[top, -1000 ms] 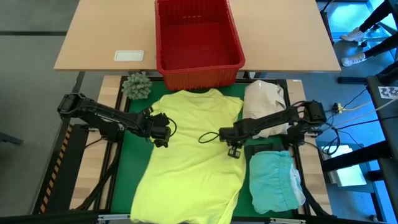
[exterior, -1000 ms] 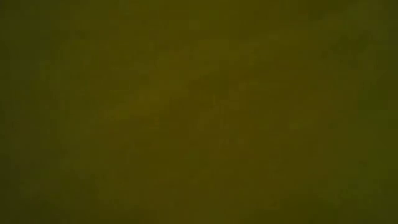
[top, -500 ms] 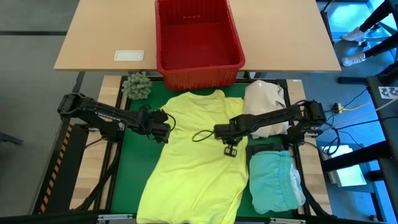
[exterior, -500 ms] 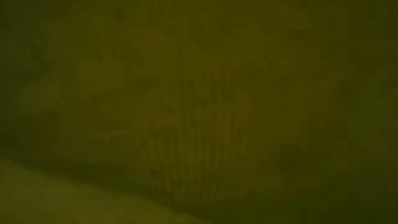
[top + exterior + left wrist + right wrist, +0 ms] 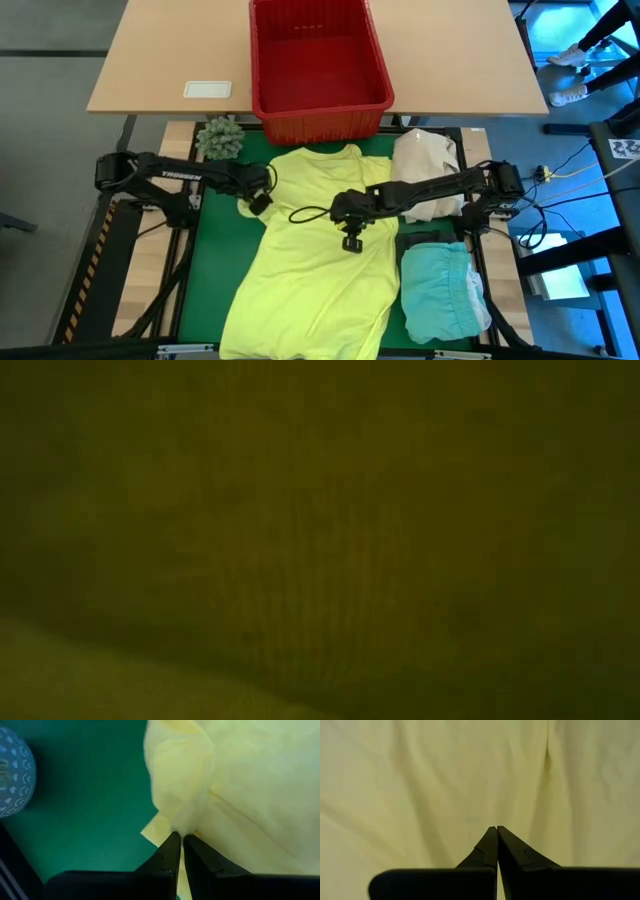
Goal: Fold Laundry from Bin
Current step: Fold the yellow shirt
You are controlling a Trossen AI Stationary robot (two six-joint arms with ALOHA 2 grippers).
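While the left hand (image 5: 179, 840) pinches the yellow shirt's (image 5: 320, 250) sleeve, the right hand (image 5: 497, 834) hovers closed above it.

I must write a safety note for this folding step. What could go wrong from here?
1. The left tool pinches only a small bunch at the yellow shirt's edge, so the cloth may slip out.
2. The right tool is shut over the middle of the shirt; if it drags, new wrinkles may form.
3. The shirt's bottom hangs over the table's front edge and could slide down.
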